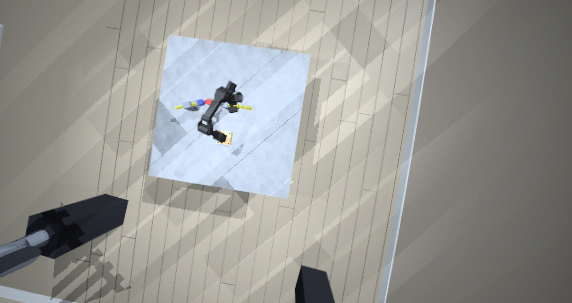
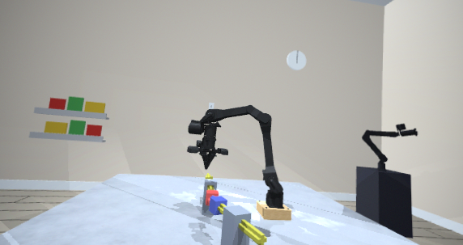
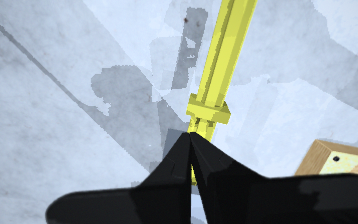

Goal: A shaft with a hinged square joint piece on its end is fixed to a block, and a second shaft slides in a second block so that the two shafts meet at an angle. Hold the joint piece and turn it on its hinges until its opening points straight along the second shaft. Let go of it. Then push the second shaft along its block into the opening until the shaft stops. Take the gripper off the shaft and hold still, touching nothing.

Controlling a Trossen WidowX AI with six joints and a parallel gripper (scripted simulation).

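Observation:
My gripper [image 2: 207, 162] [image 3: 189, 138] is shut with nothing between the fingers and points down. In the wrist view its tips sit over a yellow shaft [image 3: 225, 50] [image 1: 244, 107], just short of the shaft's yellow collar [image 3: 208, 109]. In the exterior view the tips hang a little above the shaft's far end [image 2: 208, 175]. The red joint piece [image 2: 211, 195] [image 1: 208, 101] and a blue piece [image 2: 218, 203] [image 1: 200, 101] sit between the far grey block [image 2: 209, 185] and the near grey block [image 2: 235, 224] [image 1: 188, 104]. Another yellow shaft [image 2: 252, 231] [image 1: 178, 107] sticks out of the near block.
The assembly stands on a pale table [image 1: 260, 156] [image 2: 121, 211] [image 3: 55, 150]. The arm's wooden base [image 2: 273, 210] [image 1: 223, 138] [image 3: 330, 160] is to the right of the blocks. A second arm on a black stand [image 2: 382, 199] is off the table at the right.

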